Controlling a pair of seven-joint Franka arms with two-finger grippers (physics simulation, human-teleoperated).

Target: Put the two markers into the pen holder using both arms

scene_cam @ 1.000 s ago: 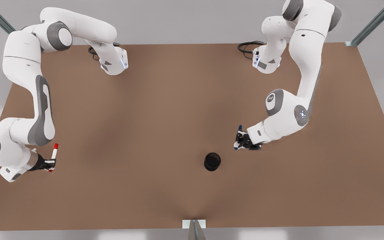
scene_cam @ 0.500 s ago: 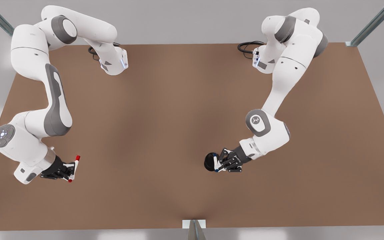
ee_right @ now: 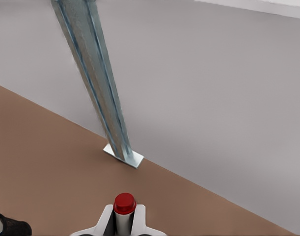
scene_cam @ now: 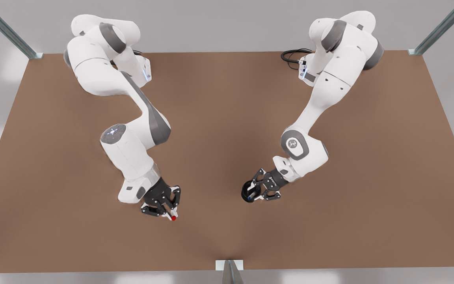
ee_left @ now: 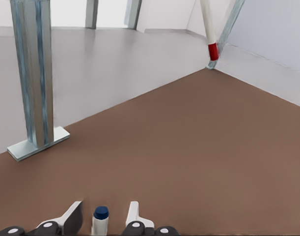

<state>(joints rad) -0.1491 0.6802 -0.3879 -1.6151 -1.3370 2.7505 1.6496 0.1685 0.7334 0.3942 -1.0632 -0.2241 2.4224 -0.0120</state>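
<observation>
The black pen holder (scene_cam: 247, 194) stands near the table's front centre. My left gripper (scene_cam: 258, 190), on the front view's right, hangs over it with its fingers (ee_left: 74, 215) spread open. The blue-capped marker (ee_left: 100, 219) stands upright between them, touching neither. My right gripper (scene_cam: 166, 212), to the holder's left in the front view, is shut on the red-capped marker (ee_right: 124, 207), whose red end (scene_cam: 174, 218) points down at the table. The right wrist view catches the holder (ee_right: 12, 227) off to one side. The red marker (ee_left: 211, 29) also appears far off in the left wrist view.
The brown table (scene_cam: 219, 118) carries a metal post foot (scene_cam: 229, 265) at its front edge, close to both grippers. Cables (scene_cam: 292, 55) lie at the back by the arm bases. Frame posts (scene_cam: 441, 27) rise at the far corners.
The right gripper swung with the red marker from the table's left edge toward the centre. The left gripper moved over the holder and opened, leaving the blue marker standing in it.
</observation>
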